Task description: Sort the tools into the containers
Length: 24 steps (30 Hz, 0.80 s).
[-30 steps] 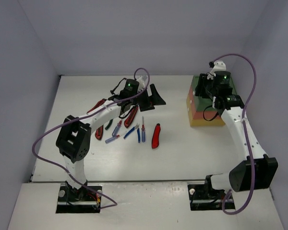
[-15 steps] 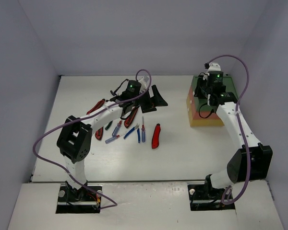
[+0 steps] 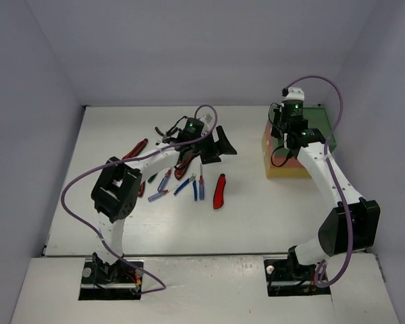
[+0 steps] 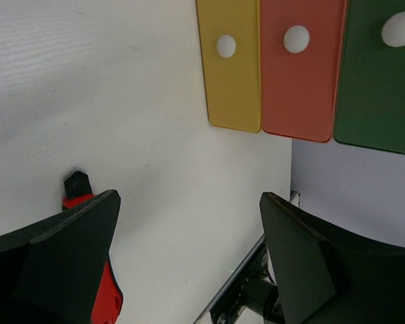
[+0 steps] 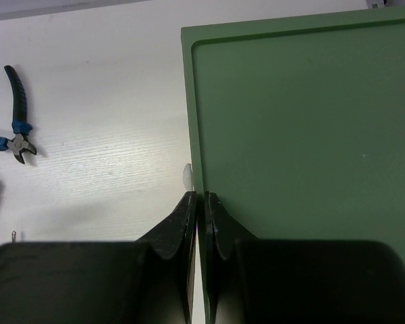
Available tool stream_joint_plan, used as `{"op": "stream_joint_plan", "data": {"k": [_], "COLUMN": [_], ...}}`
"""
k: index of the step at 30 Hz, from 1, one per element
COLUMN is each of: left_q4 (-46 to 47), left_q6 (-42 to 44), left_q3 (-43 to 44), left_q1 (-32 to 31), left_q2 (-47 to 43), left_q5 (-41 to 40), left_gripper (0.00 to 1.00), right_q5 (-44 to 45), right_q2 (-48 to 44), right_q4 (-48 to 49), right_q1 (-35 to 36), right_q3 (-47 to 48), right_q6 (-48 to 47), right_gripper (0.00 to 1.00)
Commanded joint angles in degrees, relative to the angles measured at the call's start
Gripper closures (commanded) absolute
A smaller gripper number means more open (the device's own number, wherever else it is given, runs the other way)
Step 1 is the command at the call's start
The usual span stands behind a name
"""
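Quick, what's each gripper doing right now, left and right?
Left gripper: open, holding nothing.
Right gripper: shut at the green drawer front edge, by its white knob; a grip on it cannot be told.

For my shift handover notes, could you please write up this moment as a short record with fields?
left pincer: open, empty, above the table, with the red knife close by
right pincer: shut, tips at the front edge of the green top, next to the white knob
drawers: yellow, red-orange and green fronts level with each other; all appear closed
tools: loose on the table, none in either pincer
drawer contents: hidden
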Motion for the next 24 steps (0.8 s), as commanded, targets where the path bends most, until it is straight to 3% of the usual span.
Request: {"op": "stream_joint_plan", "data": {"k": [1,5,13,16,24], "left_q4": [4.3,5.9,12.5,17.2,18.4], "left_q6": [-2.1,-4.0,-6.8,-8.9,-9.8], "left_q3": [6.0,9.4,15.1,16.0,21.2], "left_q1": [-1.2,-1.9,-3.6,-3.5,-3.6], "left_q2": [1.0,4.2,11.4,15.2,20.4], "left_q5": [0.4,0.7,2.5,5.1,8.3], "left_gripper": [0.18,0.21,0.42,0.43,0.44], "right_q5": [-1.1,-4.1,-8.3,-10.4,-11.7], "right_q2": [0.3,-0.4,-0.8,-1.2,-2.5], "right_q4": [-1.9,-1.8,-1.7,-1.7,-1.7], "right_q1": [0.7,1.1,1.4,1.4,1.5], "right_q3": [2.0,2.8,2.7,2.4,0.3], "right_q6": [3.2,5.5,8.8,9.2,7.7], "right_gripper": [1.0,1.0,1.0,1.0,1.0]}}
